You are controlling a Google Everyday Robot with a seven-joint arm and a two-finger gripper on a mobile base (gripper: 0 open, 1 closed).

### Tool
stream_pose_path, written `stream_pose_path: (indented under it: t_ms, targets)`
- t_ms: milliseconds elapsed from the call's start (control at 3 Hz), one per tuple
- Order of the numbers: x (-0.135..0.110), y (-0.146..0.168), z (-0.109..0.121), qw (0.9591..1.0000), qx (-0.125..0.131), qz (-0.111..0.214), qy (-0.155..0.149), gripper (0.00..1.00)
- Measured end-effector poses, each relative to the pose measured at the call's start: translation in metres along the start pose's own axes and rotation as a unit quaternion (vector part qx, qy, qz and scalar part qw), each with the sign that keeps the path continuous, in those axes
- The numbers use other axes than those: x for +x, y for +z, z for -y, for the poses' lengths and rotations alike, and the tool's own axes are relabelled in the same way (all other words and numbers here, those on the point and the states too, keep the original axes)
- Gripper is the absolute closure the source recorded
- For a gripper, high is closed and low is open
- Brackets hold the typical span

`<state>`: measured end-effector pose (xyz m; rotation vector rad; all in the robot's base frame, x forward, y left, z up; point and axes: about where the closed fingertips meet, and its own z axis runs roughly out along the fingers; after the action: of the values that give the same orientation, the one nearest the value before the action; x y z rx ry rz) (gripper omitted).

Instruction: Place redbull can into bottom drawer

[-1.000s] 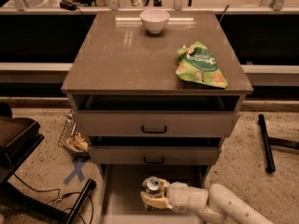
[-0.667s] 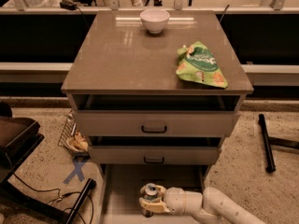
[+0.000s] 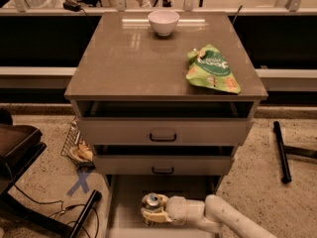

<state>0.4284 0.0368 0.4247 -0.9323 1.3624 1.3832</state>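
**A:** Where's the can?

**B:** The can [image 3: 152, 200] stands upright in the claw [image 3: 150, 214], low over the floor of the bottom drawer [image 3: 171, 186]. That drawer is pulled out beneath the front edge of the worktop [image 3: 124, 68]. The can is left of the drawer's middle. I can't tell whether its base touches the floor.

**A:** And the claw?

**B:** It's pinching the can across the body, below the silver top. The arm [image 3: 218, 217] reaches in from the right.

**A:** How would you expect the can to handle?

**B:** It looks like stiff but thin metal, so a hard squeeze could dent it. The skin is smooth and probably slippery, which makes a loose pinch risky too. I can't see whether it's full or empty, so I can't judge the weight.

**A:** Best place to hold it?

**B:** Mid-body, as now. The rim and tab offer little purchase. It's tall and narrow, so it would tip easily, and I'd want the base flat before letting go.

**A:** Anything in the way?

**B:** No. The bowl [image 3: 163, 22] sits at the worktop's back edge, and the bag [image 3: 213, 71] lies by its front right corner.
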Motion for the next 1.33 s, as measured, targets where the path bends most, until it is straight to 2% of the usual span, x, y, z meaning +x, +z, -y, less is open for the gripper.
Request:
stream_pose_path:
  t_ms: [333, 667, 1000, 1333]
  targets:
    - [0.062, 0.041, 0.032, 0.9984, -0.042, 0.023, -0.031, 1.0]
    - [0.099, 0.047, 0.082, 0.9984, -0.02, -0.003, -0.053, 1.0]
    - [0.133, 0.059, 0.13, 0.9969, 0.015, -0.034, -0.07, 1.0]
    - [0.157, 0.064, 0.157, 0.9953, 0.04, -0.04, -0.078, 1.0]
